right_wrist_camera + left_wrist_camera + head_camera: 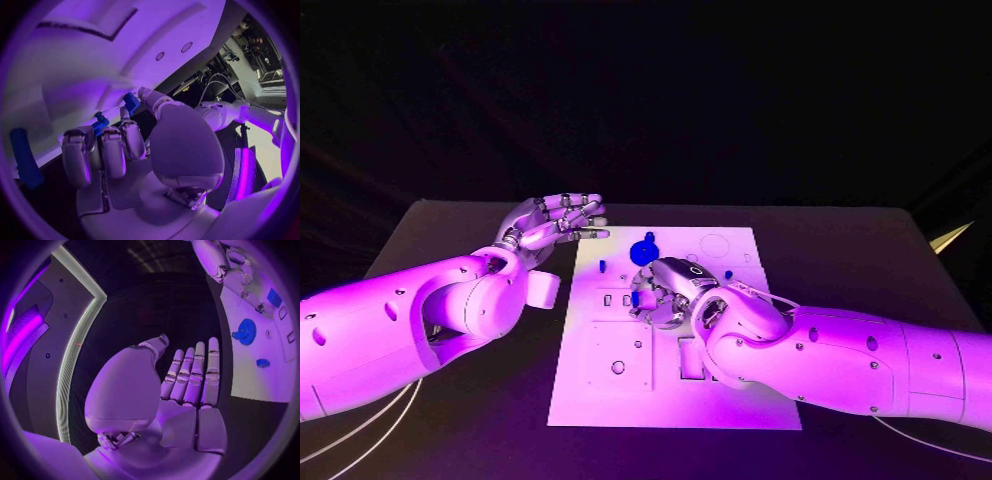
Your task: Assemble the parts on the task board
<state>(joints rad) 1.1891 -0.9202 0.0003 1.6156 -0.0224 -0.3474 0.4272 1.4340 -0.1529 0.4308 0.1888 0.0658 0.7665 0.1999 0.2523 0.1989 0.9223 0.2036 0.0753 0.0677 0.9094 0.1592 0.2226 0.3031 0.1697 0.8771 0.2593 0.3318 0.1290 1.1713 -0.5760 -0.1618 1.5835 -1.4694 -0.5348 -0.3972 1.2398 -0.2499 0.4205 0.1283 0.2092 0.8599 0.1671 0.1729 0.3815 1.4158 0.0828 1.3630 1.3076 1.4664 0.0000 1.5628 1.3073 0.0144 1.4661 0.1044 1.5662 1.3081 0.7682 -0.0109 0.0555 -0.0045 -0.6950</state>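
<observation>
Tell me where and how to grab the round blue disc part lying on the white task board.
Grip the round blue disc part by its rim, coming straight down from above. It appears to lie flat on the white task board, with a small lug jutting from one edge, so place the fingers clear of that. The left hand looks better placed: its fingers are spread beside the board's far end, holding nothing.
</observation>
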